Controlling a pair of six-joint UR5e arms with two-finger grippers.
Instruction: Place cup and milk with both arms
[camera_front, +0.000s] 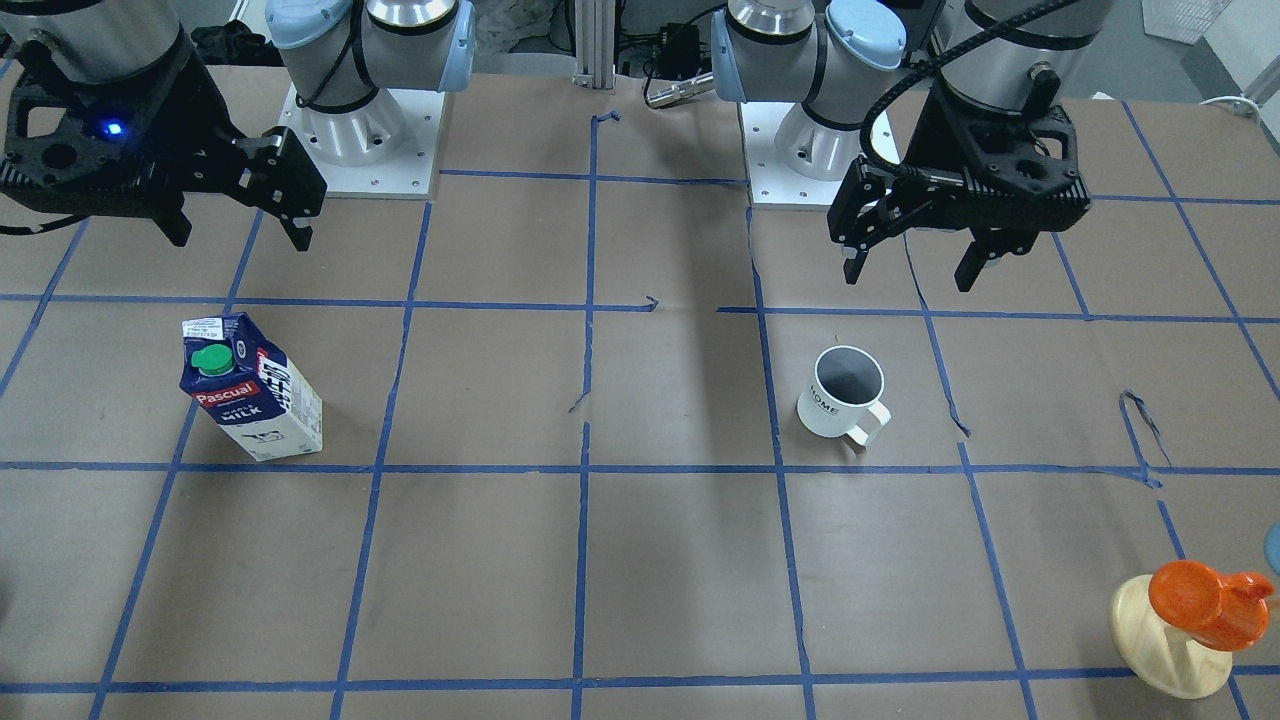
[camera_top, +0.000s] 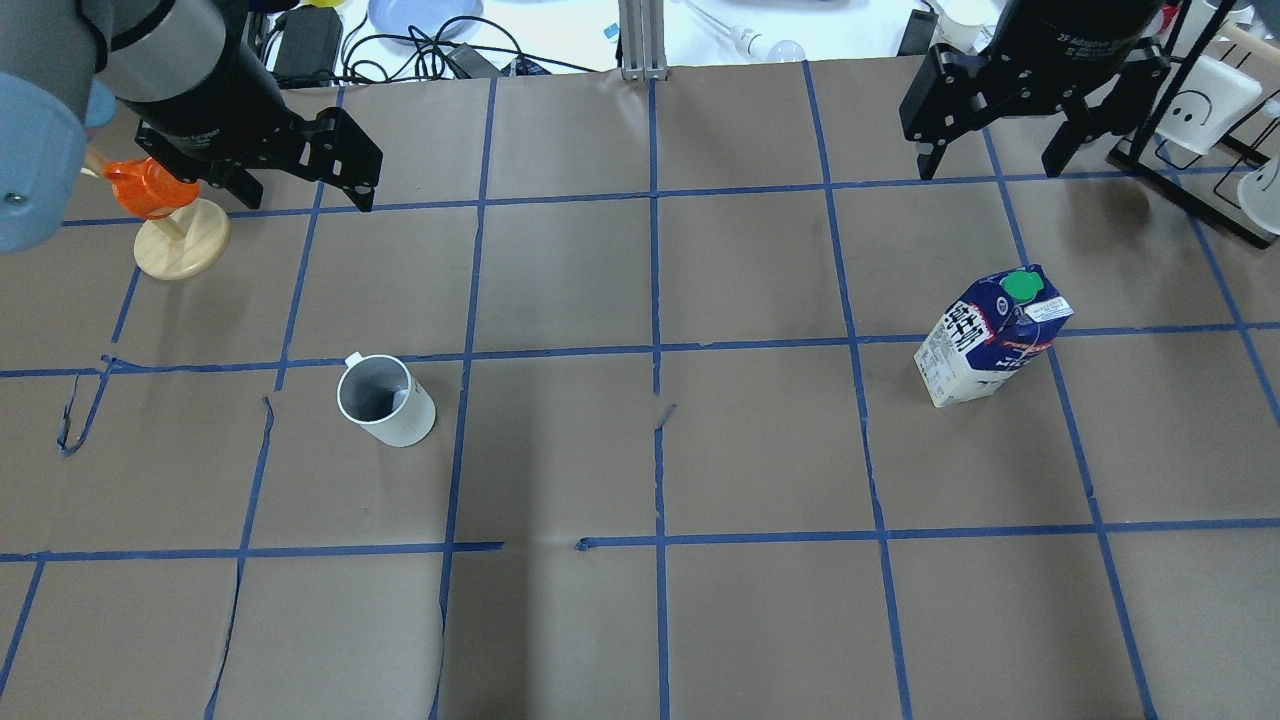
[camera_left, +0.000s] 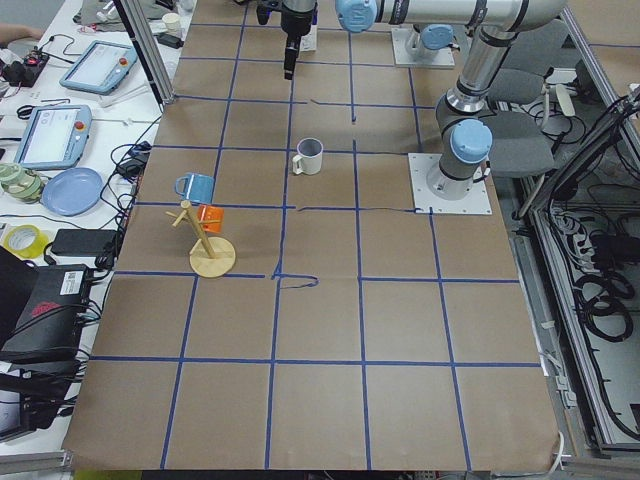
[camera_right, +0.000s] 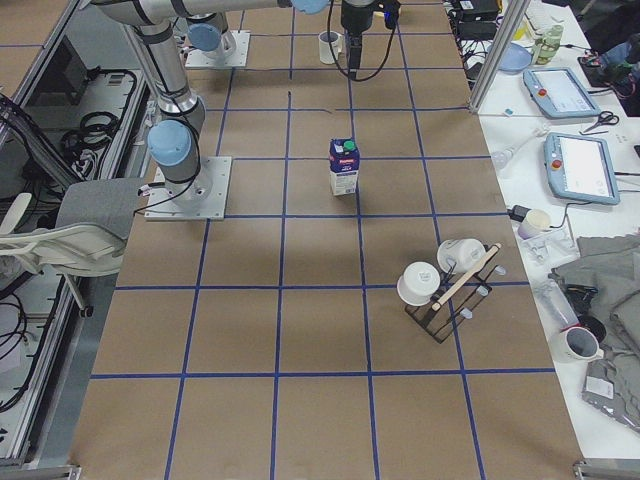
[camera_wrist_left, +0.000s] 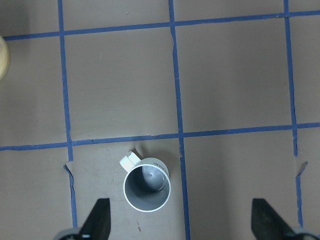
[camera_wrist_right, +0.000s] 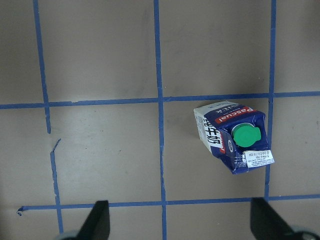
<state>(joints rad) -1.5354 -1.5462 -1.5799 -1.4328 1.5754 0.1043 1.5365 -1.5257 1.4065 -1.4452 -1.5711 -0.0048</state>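
Brown taped table (camera_front: 640, 580) bears cup (camera_front: 842, 393) and milk (camera_front: 252, 388); left tool (camera_front: 910, 275) and edge-cropped right tool (camera_front: 240, 238) both gape empty.

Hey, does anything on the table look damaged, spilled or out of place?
The blue tape on the brown table is torn in several spots. The mug and milk carton stand upright; nothing spilled.
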